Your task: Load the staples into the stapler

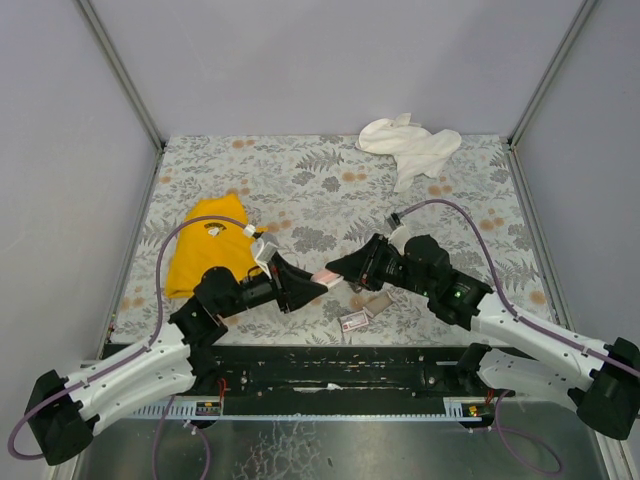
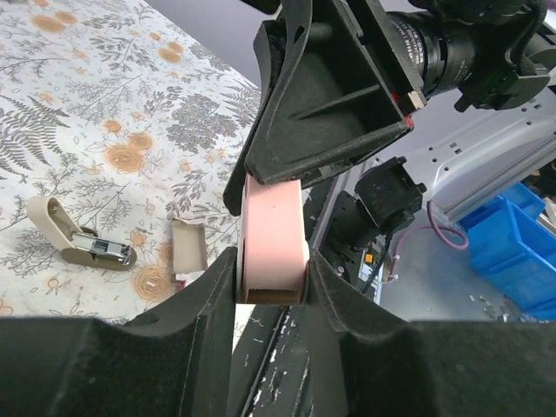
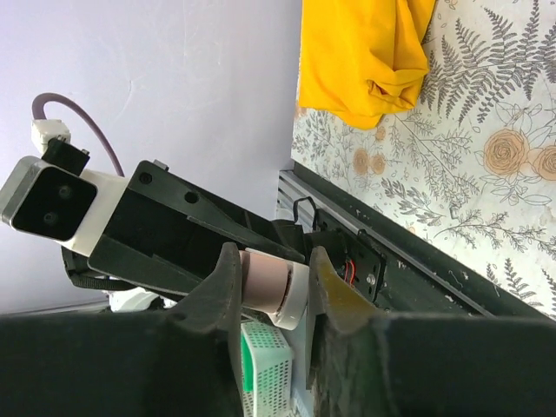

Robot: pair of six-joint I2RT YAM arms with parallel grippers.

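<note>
Block (image 1: 328, 276) (image 2: 272, 234) (image 3: 269, 282): pink, off the table (image 1: 480, 200), bridged between both pincers. Yellow cloth (image 1: 205, 255) lies behind the left pincer (image 1: 312, 285) (image 2: 271, 269), which is clamped on the block's near end. Right pincer (image 1: 345, 268) (image 3: 274, 278) has both fingers pressed against the other end. Staples box (image 1: 353, 321) and its slid-out tray (image 1: 375, 303) lie on the table just base-side of the right pincer. White cloth (image 1: 410, 145) lies well beyond it.
</note>
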